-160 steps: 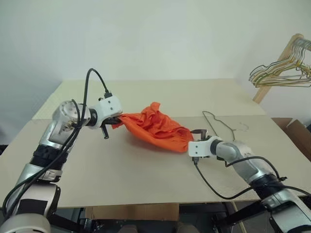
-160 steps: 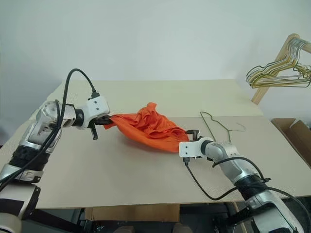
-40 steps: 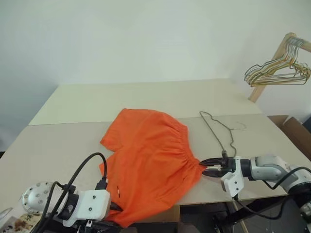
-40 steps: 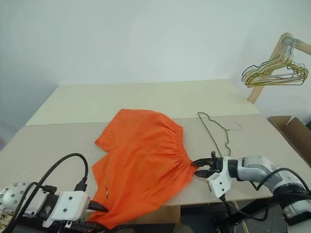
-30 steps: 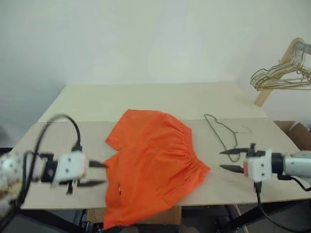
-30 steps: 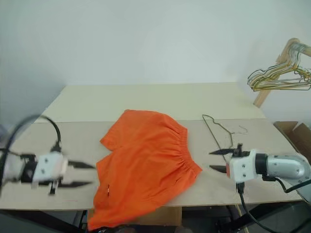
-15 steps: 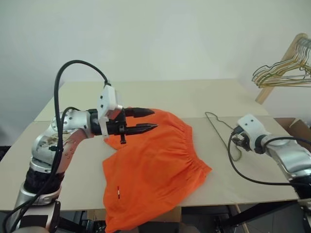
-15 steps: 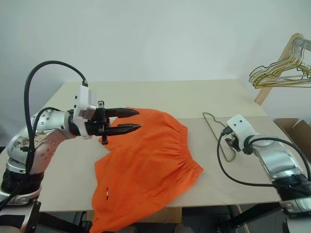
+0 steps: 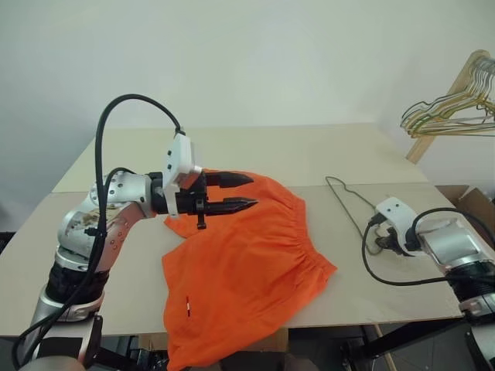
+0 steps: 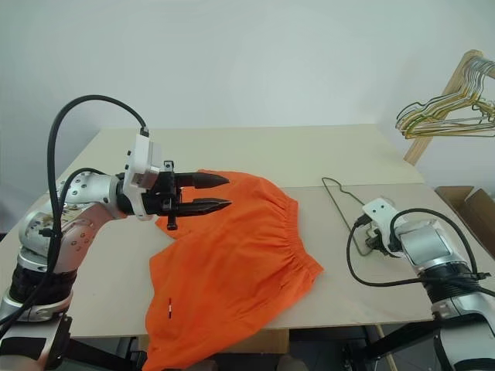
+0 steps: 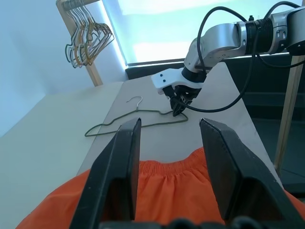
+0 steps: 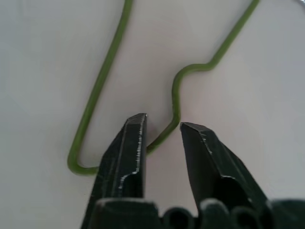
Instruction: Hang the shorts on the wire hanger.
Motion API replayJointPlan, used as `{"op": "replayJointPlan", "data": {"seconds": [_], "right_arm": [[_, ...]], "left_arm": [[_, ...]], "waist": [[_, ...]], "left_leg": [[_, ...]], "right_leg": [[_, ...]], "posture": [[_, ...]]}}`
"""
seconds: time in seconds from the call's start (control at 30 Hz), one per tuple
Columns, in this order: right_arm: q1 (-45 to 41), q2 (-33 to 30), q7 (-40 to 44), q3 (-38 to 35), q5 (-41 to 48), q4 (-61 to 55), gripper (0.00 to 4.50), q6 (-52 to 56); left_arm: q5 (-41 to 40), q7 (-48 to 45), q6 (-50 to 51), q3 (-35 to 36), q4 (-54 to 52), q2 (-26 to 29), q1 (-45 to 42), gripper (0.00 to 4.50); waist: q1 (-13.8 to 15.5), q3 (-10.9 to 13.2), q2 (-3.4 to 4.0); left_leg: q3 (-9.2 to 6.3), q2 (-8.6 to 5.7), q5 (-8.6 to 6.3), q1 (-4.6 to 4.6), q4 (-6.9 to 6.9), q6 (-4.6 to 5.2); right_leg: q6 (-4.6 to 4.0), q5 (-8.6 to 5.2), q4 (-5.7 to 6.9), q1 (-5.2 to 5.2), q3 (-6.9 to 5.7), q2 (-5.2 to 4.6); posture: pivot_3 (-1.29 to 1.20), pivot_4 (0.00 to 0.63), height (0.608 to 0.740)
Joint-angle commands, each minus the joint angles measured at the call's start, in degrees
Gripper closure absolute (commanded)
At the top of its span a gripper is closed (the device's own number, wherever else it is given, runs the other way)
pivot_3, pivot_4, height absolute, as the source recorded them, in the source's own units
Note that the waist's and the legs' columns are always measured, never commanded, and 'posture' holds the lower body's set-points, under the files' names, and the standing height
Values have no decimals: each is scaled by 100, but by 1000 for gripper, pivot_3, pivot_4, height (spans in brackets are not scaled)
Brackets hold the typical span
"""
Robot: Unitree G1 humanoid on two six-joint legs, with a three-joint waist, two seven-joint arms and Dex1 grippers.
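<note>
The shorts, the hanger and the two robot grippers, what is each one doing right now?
shorts: spread flat on the table, not held, one leg hanging over the front edge.
wire hanger: lying flat on the table, not lifted.
left gripper: open, empty, hovering over the shorts.
right gripper: down at the wire hanger, one wire between its fingers, not clamped shut.
bunch of hangers: hanging on a wooden rail.

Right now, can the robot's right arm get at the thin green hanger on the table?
Probably yes. The right gripper is already down at the wire hanger, its jaws standing on either side of the wire with a small gap. Nothing lies between them, and the shorts lie apart from it on the table.
</note>
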Motion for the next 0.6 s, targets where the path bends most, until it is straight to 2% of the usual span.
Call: {"op": "replayJointPlan", "data": {"seconds": [0.03, 0.07, 0.3, 0.5, 0.6], "right_arm": [[-160, 171, -12, -191, -57, 360, 4324, 129], [-187, 214, -44, -232, -80, 451, 4485, 161], [-197, 424, -584, -743, -187, 355, 4485, 649], [-345, 918, -1550, -2145, -48, -790, 4485, 2235], [-263, 1227, -1953, -2860, -51, -1703, 4485, 2465]], "left_arm": [[-33, -68, -3, 31, -47, 36, -145, 2391], [-22, -90, -14, 24, -37, 39, -151, 2391], [-9, -158, -17, 45, -6, 46, -172, 2391], [21, -157, -23, 26, 57, 1, -185, 2391], [42, -203, -50, -4, 154, -13, -223, 2391]], "waist": [[-14, -7, -8], [-12, -8, -9], [-10, -24, -29], [3, -26, -17], [-10, -28, -9]], "left_leg": [[0, 0, 0, 1, 0, 0], [0, 1, 0, 4, 0, 0], [-1, -1, 0, 3, 0, 0], [-4, -1, 1, -7, -3, -1], [-4, -1, 1, -15, -3, -2]], "right_leg": [[0, 0, 0, 2, 0, 0], [-1, 1, 0, 4, 0, 0], [1, 3, -1, 4, 0, -2], [1, 3, -1, -9, 0, -2], [1, 3, 1, -17, 0, -3]], "posture": [[10, 0, 740], [9, 0, 740], [2, 0, 740], [-23, 0, 740], [-44, 0, 740]]}}
